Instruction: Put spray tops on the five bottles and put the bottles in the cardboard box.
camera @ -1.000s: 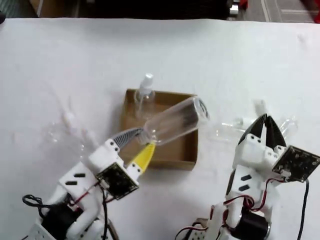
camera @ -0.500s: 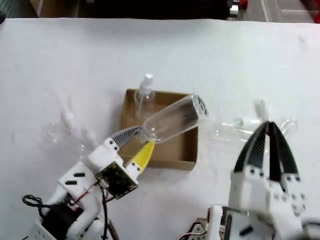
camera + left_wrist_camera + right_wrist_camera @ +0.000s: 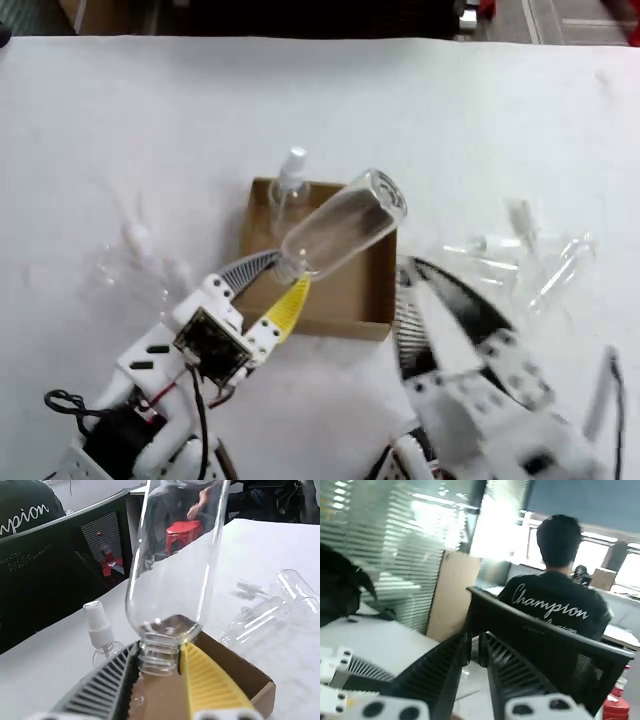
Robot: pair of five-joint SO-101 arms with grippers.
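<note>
My left gripper (image 3: 282, 276) is shut on the neck of a clear uncapped bottle (image 3: 342, 228), held tilted above the cardboard box (image 3: 350, 318). In the left wrist view the grey and yellow fingers of that gripper (image 3: 160, 666) clamp the threaded neck of the bottle (image 3: 175, 570). A bottle with a white spray top (image 3: 288, 188) stands at the box's far left corner (image 3: 98, 626). My right gripper (image 3: 406, 268) hovers raised just right of the box, fingers nearly together with nothing between them (image 3: 476, 647).
Clear bottles and white spray tops (image 3: 510, 255) lie scattered on the white table to the right of the box (image 3: 272, 614). More clear pieces (image 3: 135, 250) lie to its left. The table's far edge (image 3: 320, 38) meets a dark background.
My right arm has swung left from the loose bottles toward the box and risen closer to the camera. The held bottle has tilted up a little.
</note>
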